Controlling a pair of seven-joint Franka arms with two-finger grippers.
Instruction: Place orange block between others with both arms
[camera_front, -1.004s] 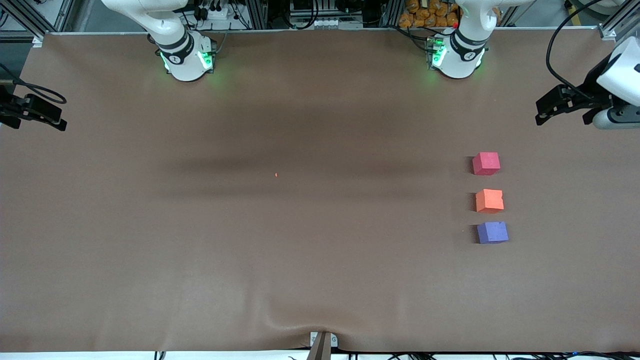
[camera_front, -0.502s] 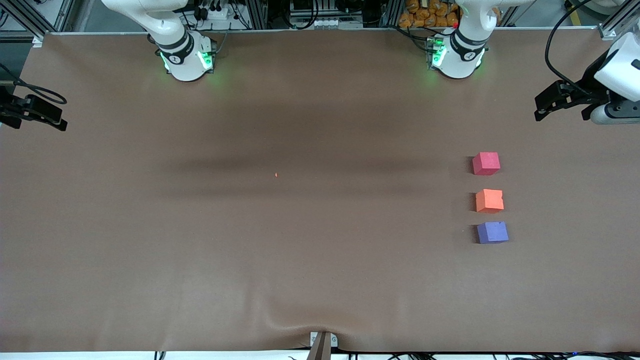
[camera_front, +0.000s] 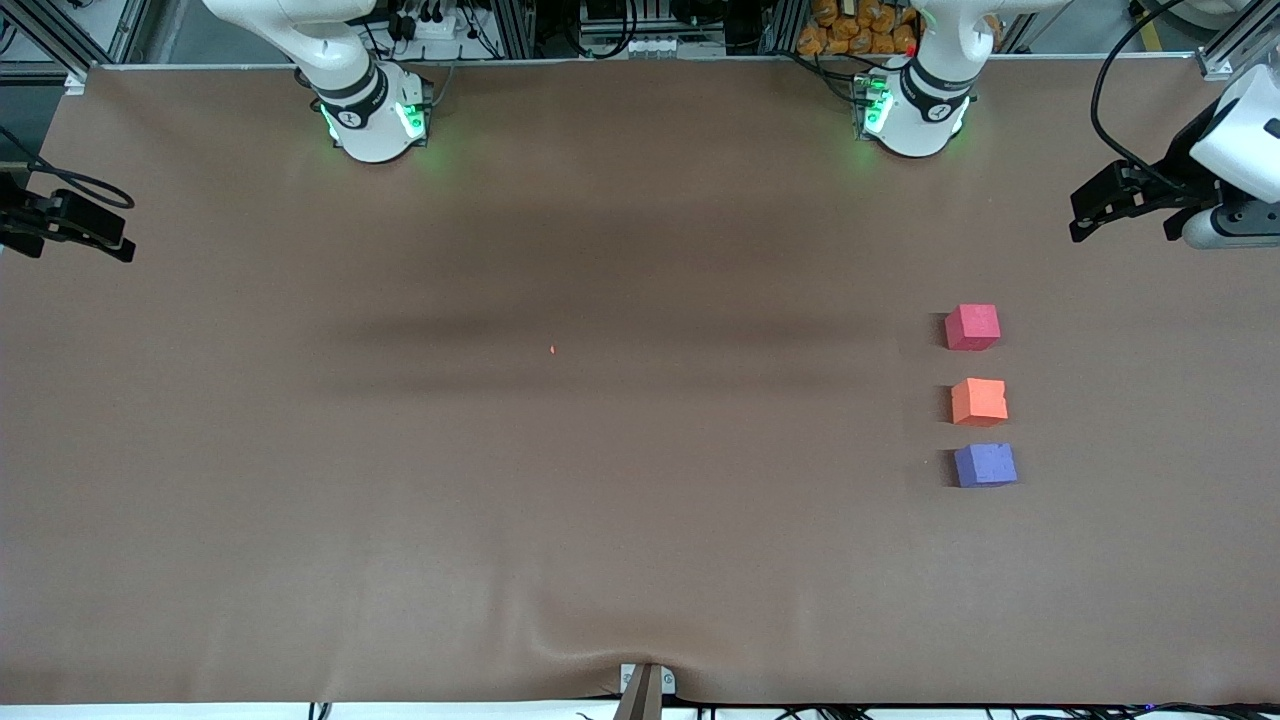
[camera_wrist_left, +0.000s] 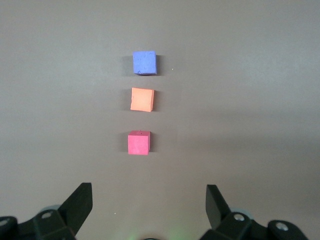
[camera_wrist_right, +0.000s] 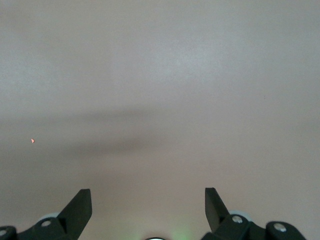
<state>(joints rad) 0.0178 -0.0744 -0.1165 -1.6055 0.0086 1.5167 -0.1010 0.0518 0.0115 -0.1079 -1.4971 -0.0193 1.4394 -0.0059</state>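
The orange block (camera_front: 979, 401) (camera_wrist_left: 142, 99) sits on the brown table toward the left arm's end, in a straight row with the others. The red-pink cube (camera_front: 972, 327) (camera_wrist_left: 138, 143) lies farther from the front camera and the purple-blue cube (camera_front: 985, 465) (camera_wrist_left: 144, 63) nearer, each with a small gap to the orange block. My left gripper (camera_front: 1082, 215) (camera_wrist_left: 149, 192) hangs open and holds nothing, raised over the left arm's end of the table and apart from the row. My right gripper (camera_front: 115, 235) (camera_wrist_right: 148, 196) is open with nothing in it over the right arm's end.
A tiny orange crumb (camera_front: 552, 349) (camera_wrist_right: 32, 141) lies near the table's middle. Both green-lit bases (camera_front: 375, 120) (camera_front: 912, 115) stand at the edge farthest from the front camera. A small metal bracket (camera_front: 646, 684) sits at the nearest edge, where the brown cover wrinkles.
My left hand has drifted slightly toward the robots' side of the table. The three cubes and the right arm have not moved.
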